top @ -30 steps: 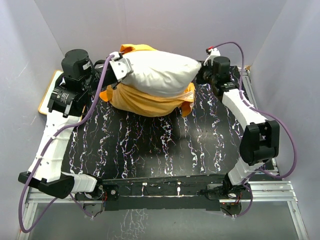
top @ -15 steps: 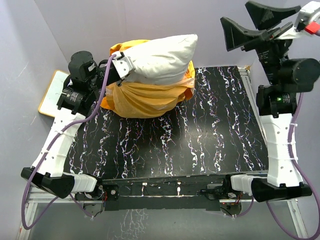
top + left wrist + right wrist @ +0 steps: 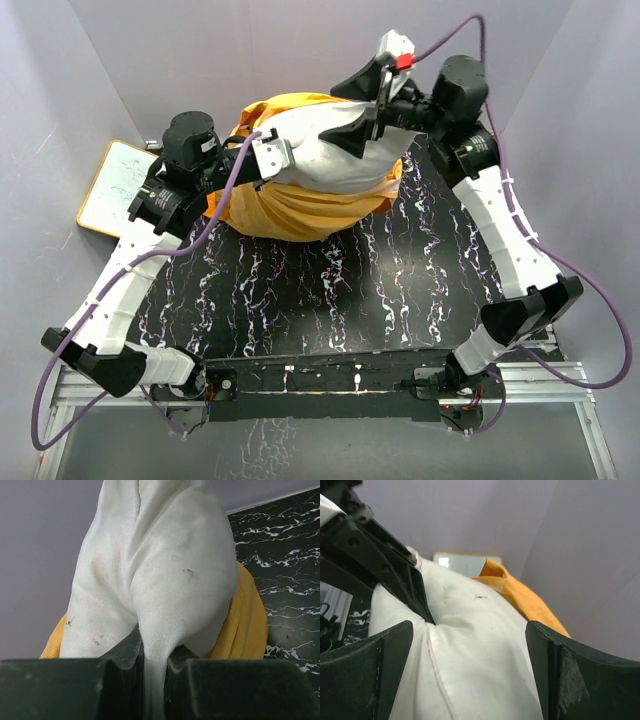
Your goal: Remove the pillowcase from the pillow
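**Top external view.** The pillow (image 3: pixel 335 165) was located at the far side of the table (image 3: pixel 330 300). Its left corner was pinched by the left gripper (image 3: pixel 268 160). The pillowcase (image 3: pixel 300 208) was bunched around the pillow's lower, nearer half. The right gripper (image 3: pixel 358 108) was positioned at the pillow's right end, with its fingers spread wide.

**Left wrist view.** The fingers were clamped on a fold of pillow fabric. Orange case was visible beyond, low on both sides.

**Right wrist view.** The pillow was straddled by the wide fingers, and no grip could be seen.

**Progress.** Removal was judged to be roughly half complete. The case was not yet drawn clear of the covered half.
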`<state>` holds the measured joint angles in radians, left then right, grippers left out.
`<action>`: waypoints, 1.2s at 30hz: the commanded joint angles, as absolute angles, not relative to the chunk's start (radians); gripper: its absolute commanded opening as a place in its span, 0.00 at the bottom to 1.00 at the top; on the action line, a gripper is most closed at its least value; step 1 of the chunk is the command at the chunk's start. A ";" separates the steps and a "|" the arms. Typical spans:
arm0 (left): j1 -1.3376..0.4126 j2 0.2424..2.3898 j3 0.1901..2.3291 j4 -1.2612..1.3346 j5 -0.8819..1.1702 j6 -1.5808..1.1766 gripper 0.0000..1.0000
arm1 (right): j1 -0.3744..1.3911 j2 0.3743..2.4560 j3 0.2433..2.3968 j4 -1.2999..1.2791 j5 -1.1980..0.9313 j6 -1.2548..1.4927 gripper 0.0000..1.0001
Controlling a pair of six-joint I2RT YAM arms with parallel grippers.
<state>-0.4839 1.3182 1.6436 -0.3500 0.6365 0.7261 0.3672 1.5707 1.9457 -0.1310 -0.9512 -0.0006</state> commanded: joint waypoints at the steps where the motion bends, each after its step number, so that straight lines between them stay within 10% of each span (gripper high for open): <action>1: -0.509 1.329 1.700 -0.416 0.624 0.783 0.00 | 0.413 1.552 1.978 -0.369 -0.967 -0.234 0.99; 11: -0.540 1.395 1.740 -0.466 0.568 0.836 0.00 | 0.564 1.490 1.752 -0.557 -0.903 -0.426 0.99; 21: -0.614 1.415 1.809 -0.492 0.580 0.804 0.00 | 0.644 1.515 1.457 -0.354 -0.323 -0.426 0.99; 26: -0.623 1.400 1.847 -0.486 0.620 0.681 0.00 | 0.600 1.480 1.320 -0.053 -0.297 -0.287 0.76; 27: -0.623 1.396 1.853 -0.484 0.618 0.658 0.03 | 0.571 1.458 1.288 0.026 -0.334 -0.251 0.68; 31: -0.623 1.380 1.865 -0.511 0.542 0.600 0.76 | 0.444 1.393 1.170 0.251 -0.541 -0.061 0.43; 36: -0.468 1.342 1.777 -0.438 0.499 0.448 0.97 | 0.287 1.373 1.092 0.402 -0.748 0.166 0.18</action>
